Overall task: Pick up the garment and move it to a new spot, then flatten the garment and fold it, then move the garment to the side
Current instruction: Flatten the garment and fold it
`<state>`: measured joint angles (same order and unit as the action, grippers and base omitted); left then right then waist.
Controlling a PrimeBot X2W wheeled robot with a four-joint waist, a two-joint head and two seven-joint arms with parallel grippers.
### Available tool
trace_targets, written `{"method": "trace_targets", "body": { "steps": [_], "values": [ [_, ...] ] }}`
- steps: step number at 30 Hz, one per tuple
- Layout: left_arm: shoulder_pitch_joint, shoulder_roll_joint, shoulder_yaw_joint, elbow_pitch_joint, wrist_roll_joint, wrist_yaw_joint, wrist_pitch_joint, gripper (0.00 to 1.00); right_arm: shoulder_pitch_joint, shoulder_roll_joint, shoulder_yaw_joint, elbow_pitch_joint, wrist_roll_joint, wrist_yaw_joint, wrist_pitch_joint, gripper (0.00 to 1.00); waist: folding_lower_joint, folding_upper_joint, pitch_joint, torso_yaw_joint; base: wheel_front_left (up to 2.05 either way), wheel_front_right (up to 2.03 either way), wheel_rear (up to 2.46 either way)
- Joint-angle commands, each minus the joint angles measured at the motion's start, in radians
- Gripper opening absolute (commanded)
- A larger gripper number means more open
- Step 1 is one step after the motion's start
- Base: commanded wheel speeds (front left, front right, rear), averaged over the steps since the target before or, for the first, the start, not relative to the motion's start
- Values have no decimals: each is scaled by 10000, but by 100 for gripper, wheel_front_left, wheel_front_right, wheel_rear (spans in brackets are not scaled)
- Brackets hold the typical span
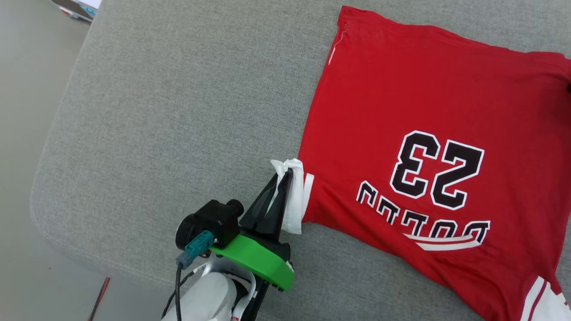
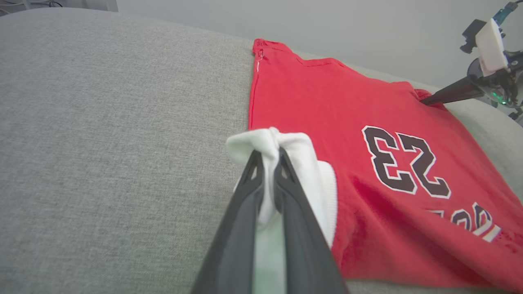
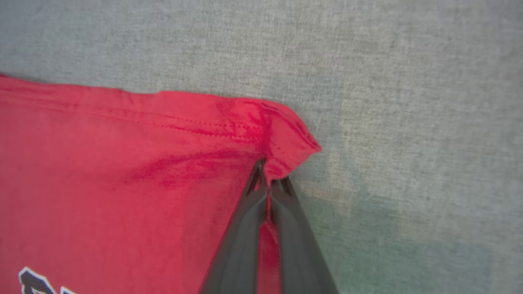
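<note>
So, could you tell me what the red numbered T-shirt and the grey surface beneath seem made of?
The red jersey-style T-shirt looks like thin matte knit, perhaps cotton: it bunches softly and shows stitched hems. The grey flecked cushion looks like coarse woven upholstery, matte, with a rounded padded-looking edge.

Looks like a workspace: a wide grey woven cushion [image 1: 156, 111] with rounded, seamed corner, pale smooth floor [image 1: 22, 133], plain wall [image 2: 327, 20].
</note>
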<state>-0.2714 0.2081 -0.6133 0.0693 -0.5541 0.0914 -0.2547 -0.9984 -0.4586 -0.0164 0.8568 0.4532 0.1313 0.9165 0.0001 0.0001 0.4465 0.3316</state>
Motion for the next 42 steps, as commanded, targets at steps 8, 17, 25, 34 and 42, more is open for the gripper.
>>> {"method": "trace_targets", "body": {
  "steps": [8,17,25,34,42],
  "values": [
    [346,197,257,453,-309,6,-26,0,791,-637,-228,-253,190,-6,-468,0,-1,-1,-1271,-319,0,0,0],
    [1222,771,671,858,-752,295,170,0,3536,-1289,-199,-2714,911,-6,-659,0,-1,-1,-2817,-1418,0,0,0],
    [2062,1456,898,781,-1024,537,589,0,7797,-720,-1722,-5468,1259,-6,-778,0,-1,-1,-3696,-2521,0,0,0],
    [2561,1834,1008,500,-1265,712,947,0,11866,1994,-3329,-8100,629,-6,-697,0,-1,-1,-3933,-3400,0,0,0],
    [2608,1938,1001,438,-1358,759,1123,0,13146,3823,-3587,-8558,551,-6,-978,10,-1,-1,-3862,-3640,0,0,0]
  ]
}}
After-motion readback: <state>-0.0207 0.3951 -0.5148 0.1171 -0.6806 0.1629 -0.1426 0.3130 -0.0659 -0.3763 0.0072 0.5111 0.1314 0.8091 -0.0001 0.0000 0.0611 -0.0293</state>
